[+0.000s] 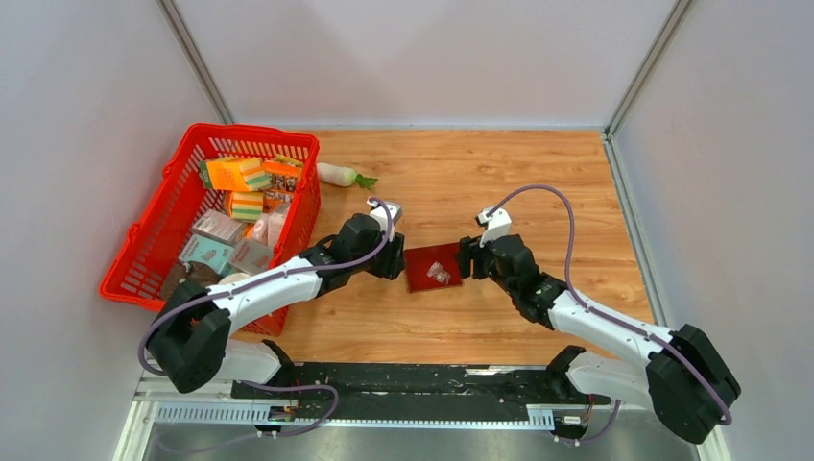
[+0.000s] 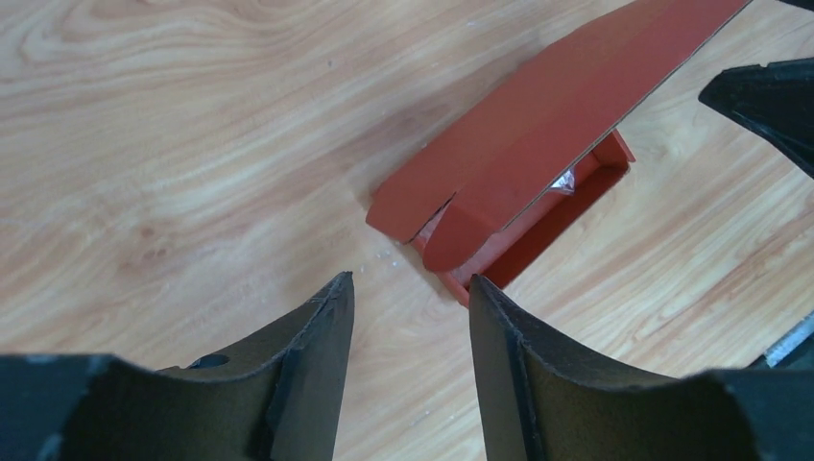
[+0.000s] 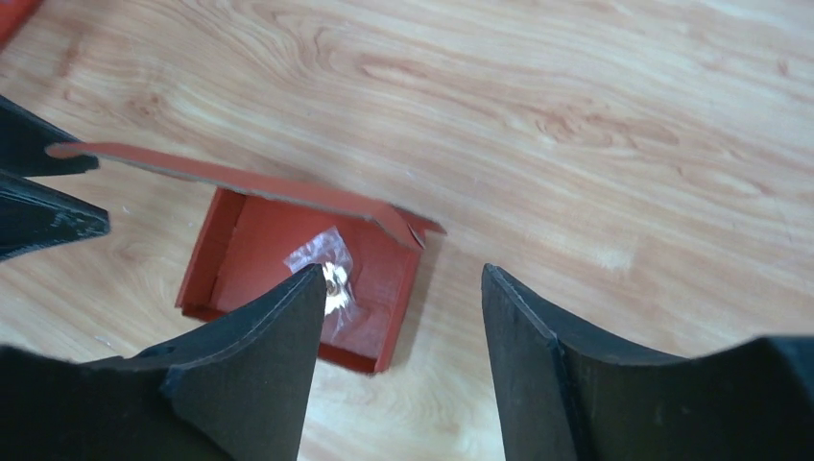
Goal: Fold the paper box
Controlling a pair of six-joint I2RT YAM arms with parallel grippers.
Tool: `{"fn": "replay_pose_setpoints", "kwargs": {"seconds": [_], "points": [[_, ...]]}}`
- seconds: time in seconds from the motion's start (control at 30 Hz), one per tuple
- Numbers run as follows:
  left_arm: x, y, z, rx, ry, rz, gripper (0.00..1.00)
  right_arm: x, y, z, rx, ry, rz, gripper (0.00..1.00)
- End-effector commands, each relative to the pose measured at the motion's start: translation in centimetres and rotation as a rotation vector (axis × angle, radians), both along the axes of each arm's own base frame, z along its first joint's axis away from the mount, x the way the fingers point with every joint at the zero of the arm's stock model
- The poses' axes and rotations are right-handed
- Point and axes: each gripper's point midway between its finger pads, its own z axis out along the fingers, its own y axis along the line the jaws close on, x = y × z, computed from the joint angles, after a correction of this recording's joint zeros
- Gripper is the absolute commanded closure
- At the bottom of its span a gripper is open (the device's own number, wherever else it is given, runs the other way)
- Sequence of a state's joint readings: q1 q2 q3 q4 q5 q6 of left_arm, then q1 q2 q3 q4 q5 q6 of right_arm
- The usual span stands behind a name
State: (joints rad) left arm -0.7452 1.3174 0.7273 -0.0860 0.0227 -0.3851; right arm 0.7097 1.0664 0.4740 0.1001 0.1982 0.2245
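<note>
The paper box [image 1: 434, 269] is dark red and lies on the wooden table between my two grippers. Its tray is open and its long lid panel [image 3: 240, 180] stands raised over it. A small clear bag [image 3: 324, 269] lies inside the tray. My left gripper [image 1: 396, 261] is at the box's left side, open and empty. In the left wrist view its gap [image 2: 411, 288] points at the near corner of the box [image 2: 538, 144]. My right gripper [image 1: 465, 261] is at the box's right side, also open and empty [image 3: 403, 279], just above the box's right edge.
A red mesh basket [image 1: 163, 245] full of packets stands at the left, beside the left arm. A white radish [image 1: 338, 174] lies just right of the basket. Grey walls enclose the table on the left, back and right.
</note>
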Motion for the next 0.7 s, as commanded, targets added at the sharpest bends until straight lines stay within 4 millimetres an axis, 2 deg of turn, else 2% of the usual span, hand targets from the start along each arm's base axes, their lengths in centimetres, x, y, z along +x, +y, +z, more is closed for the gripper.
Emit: {"fn": "replay_pose_setpoints", "kwargs": {"seconds": [0.0, 0.07, 0.27, 0.43, 0.63, 0.67], "points": [[2.1, -1.8, 2.4, -0.015, -0.13, -0.081, 0.45, 2.5, 2.0, 3.9, 0.093, -0.177, 0.098, 0.37], [2.4, -2.1, 2.3, -0.003, -0.137, -0.097, 0.45, 2.5, 2.9, 3.8, 0.106, -0.18, 0.167, 0.37], [3.1, -2.4, 2.4, 0.03, -0.168, -0.134, 0.49, 3.4, 3.4, 2.2, 0.07, -0.145, 0.235, 0.38], [3.6, -2.9, 2.4, 0.039, -0.167, -0.145, 0.62, 3.9, 3.1, 1.2, 0.028, -0.13, 0.228, 0.43], [3.7, -2.9, 2.0, 0.047, -0.162, -0.142, 0.73, 4.3, 2.5, 1.4, 0.005, -0.151, 0.201, 0.59], [3.7, -2.9, 2.1, 0.048, -0.166, -0.142, 0.75, 4.5, 2.5, 1.5, 0.0, -0.156, 0.196, 0.65]]}}
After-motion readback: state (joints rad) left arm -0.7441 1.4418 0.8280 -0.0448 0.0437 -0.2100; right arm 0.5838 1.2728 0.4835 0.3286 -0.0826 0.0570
